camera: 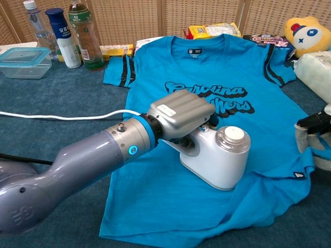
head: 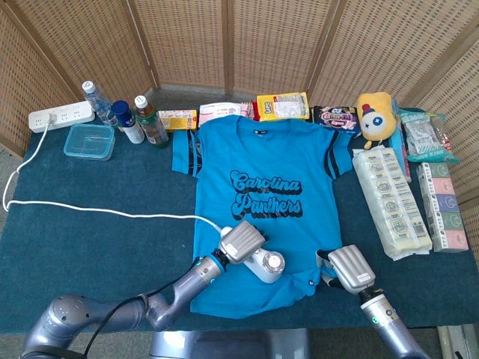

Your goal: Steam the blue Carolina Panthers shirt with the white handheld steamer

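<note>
I'm at a staged test table, not a real home: a dark teal cloth [head: 75,247] covers it, and woven wicker screens [head: 187,41] close it off behind. Snack packets [head: 282,105], bottles [head: 150,120] and a power strip [head: 61,117] line the edges (laid out like props).
</note>
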